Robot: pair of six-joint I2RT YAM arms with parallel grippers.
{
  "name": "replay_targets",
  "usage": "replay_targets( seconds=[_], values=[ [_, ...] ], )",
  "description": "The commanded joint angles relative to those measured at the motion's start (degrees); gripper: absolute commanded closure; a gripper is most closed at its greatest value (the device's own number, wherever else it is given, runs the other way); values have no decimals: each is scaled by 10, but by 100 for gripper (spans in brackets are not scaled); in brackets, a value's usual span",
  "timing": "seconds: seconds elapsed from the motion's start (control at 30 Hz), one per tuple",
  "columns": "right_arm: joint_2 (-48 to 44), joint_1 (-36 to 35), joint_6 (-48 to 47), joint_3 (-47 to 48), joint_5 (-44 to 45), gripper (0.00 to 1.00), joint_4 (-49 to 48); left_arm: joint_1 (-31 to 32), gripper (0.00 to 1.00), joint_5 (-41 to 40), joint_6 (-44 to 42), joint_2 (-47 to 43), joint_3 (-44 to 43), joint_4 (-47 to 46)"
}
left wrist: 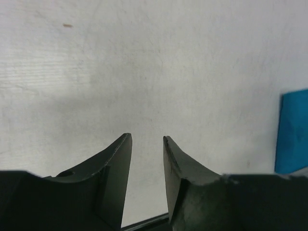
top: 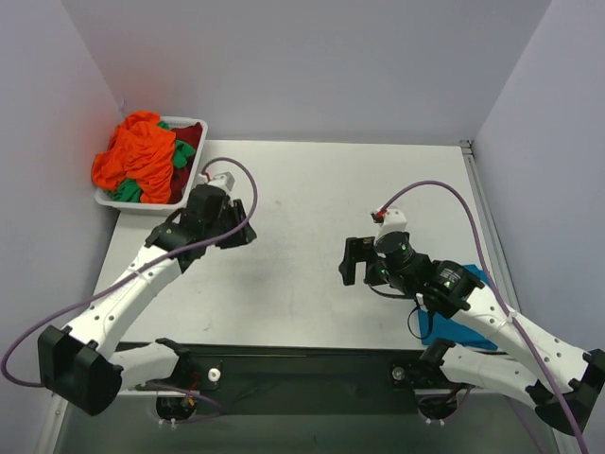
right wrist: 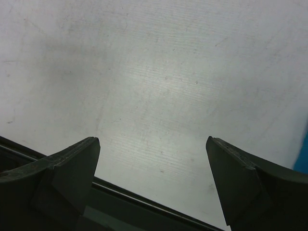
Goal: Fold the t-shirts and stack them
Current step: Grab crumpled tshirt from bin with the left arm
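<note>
1 of 4 looks done: blue shirt (top: 441, 327) folded, partly under R arm (right wrist: 153, 139). Orange (top: 137, 156), green (top: 183, 151), red (top: 190, 136) crumpled in tray (top: 149, 204) beyond L gripper (left wrist: 147, 137). L only slightly open, R wide, both empty.

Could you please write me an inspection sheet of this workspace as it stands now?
Surface: white table, faintly scuffed, with a small brown speck in the left wrist view.
Job's things: orange shirt, green shirt and dark red shirt heaped unfolded in the white tray at the far left corner; teal shirt lying flat at the near right edge, partly under the right arm.
Clutter: nothing seen.
Grippers: left gripper slightly open, empty, over bare table; right gripper wide open, empty.
Cables: left purple cable and right purple cable each arch above their arm.
Surroundings: plain pale walls on three sides.
</note>
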State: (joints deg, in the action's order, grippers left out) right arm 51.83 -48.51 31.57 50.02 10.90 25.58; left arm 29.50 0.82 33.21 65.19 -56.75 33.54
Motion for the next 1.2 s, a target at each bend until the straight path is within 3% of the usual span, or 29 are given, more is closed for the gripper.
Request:
replay_targets(
  seconds=[0.0,0.1,0.47,0.6,0.8,0.87,1.1,1.17],
  values=[
    [-2,13,-27,-5,1,0,2,-57,56,-20,17,52,-77,-44],
    [5,24,-39,-4,-20,0,3,-117,43,-40,26,114,-146,-59],
    [26,89,-68,-16,-127,0,5,-320,39,-74,15,324,-363,-53],
    [34,90,-72,-11,-141,0,6,-364,39,-86,4,391,-412,-50],
    [39,94,-72,-19,-146,0,3,-378,40,-138,-16,470,-463,-32],
    [40,94,-72,-21,-146,0,3,-381,43,-146,-17,481,-466,-32],
    [46,94,-73,-19,-143,0,0,-393,78,-128,-19,445,-447,-46],
    [50,94,-72,-17,-146,0,0,-395,83,-116,-22,420,-448,-47]
  ],
)
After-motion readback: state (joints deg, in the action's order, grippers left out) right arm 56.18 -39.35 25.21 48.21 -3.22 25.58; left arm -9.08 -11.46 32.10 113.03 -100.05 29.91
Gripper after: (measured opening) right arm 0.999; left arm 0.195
